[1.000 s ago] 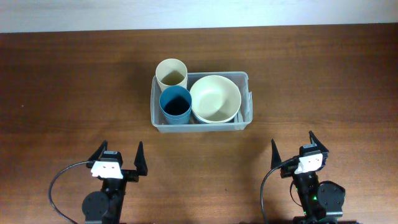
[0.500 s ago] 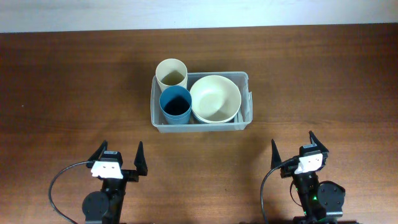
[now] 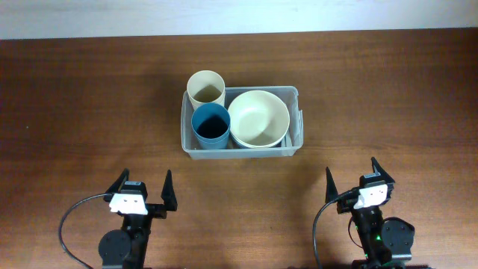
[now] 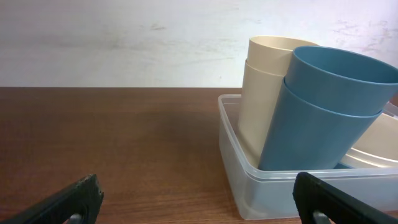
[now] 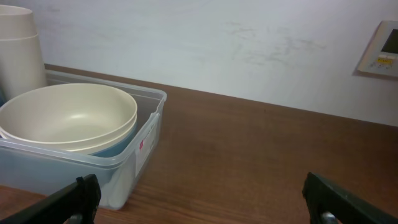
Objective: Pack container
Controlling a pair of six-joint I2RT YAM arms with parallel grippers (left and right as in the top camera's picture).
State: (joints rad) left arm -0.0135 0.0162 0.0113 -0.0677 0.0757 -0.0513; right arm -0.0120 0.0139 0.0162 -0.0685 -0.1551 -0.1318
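The clear plastic container [image 3: 295, 142] sits at the table's middle. It holds two nested cream cups [image 3: 206, 89], two nested blue cups [image 3: 210, 125] and two cream bowls [image 3: 258, 118] stacked on a blue one. In the left wrist view the container [image 4: 249, 180] holds the cream cups [image 4: 261, 93] and blue cups [image 4: 323, 112]. In the right wrist view the container [image 5: 140, 152] holds the bowls [image 5: 68, 115]. My left gripper [image 3: 146, 187] is open and empty near the front edge. My right gripper [image 3: 351, 178] is open and empty at the front right.
The brown wooden table [image 3: 388, 97] runs to a white wall at the back. A white panel [image 5: 380, 48] hangs on the wall in the right wrist view.
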